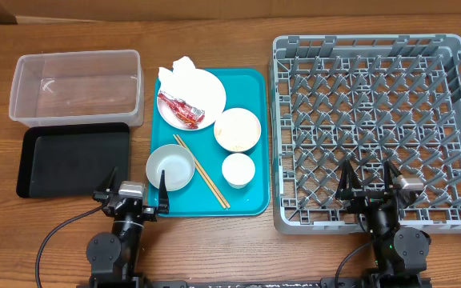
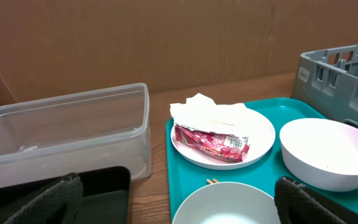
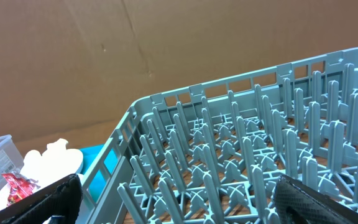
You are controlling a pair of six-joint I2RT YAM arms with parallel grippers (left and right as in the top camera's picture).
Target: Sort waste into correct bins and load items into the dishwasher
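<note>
A white plate (image 1: 206, 90) on the teal tray (image 1: 250, 84) holds a crumpled napkin (image 1: 180, 68) and a red-and-white wrapper (image 1: 181, 109); both also show in the left wrist view, napkin (image 2: 204, 111), wrapper (image 2: 211, 142). Three bowls sit on the tray: near left (image 1: 170, 168), middle (image 1: 237, 130), small (image 1: 238, 170). Chopsticks (image 1: 202, 172) lie between them. The clear tub (image 1: 76, 86) and black tray (image 1: 72, 160) are at left. The grey rack (image 1: 378, 128) is at right. My left gripper (image 1: 138, 200) is open and empty by the near bowl. My right gripper (image 1: 368, 186) is open over the rack's front edge.
The wooden table edge runs along the front near both arm bases. A brown cardboard wall stands behind the table in both wrist views. The rack (image 3: 253, 155) fills the right wrist view.
</note>
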